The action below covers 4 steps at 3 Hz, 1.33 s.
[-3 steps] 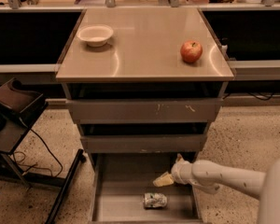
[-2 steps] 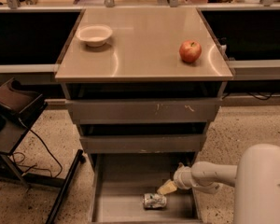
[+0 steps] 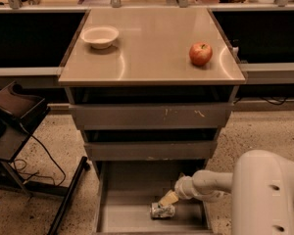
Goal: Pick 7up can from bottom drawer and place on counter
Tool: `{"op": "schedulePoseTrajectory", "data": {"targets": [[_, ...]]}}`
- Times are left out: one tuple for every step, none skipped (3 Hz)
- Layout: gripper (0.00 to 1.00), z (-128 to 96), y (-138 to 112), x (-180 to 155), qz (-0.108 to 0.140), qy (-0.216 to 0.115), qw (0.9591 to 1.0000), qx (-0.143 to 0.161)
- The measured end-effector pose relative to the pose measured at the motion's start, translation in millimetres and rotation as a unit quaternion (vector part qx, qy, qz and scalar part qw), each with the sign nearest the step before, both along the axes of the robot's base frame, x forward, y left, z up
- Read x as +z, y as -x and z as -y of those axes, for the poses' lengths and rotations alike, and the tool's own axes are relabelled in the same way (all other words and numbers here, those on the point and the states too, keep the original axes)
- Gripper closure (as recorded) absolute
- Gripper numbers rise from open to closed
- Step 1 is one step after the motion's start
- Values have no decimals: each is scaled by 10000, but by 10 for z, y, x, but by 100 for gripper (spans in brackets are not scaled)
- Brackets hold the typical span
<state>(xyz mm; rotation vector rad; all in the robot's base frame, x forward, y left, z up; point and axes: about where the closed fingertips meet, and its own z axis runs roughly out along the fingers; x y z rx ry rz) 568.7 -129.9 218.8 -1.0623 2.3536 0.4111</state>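
Note:
The 7up can (image 3: 162,210) lies on its side on the floor of the open bottom drawer (image 3: 122,214), near the drawer's front and right of its middle. My gripper (image 3: 168,199) reaches down into the drawer from the right on a white arm; its tan tip is just above the can, touching or almost touching its top right. The counter (image 3: 152,58) is the glossy tan top of the grey cabinet above.
A white bowl (image 3: 100,35) sits on the counter's far left and a red apple (image 3: 200,53) on its right. Two shallower drawers (image 3: 149,116) stand closed above the bottom one. A dark stand (image 3: 12,126) with cables is on the floor at left.
The arm has dropped lower and moved left inside the bottom drawer, bringing the gripper from up and right of the can to right above it. The can has not moved.

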Motion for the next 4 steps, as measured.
{"op": "schedulePoseTrajectory", "data": {"targets": [[0,-177,-14,-476,-133,58,9997,217],[0,-325,70,-714,-204,143,9966,790],[0,-399,172,-829,-326,101,9953,909],[0,-380,179,-1066,-425,101,9960,779]]}}
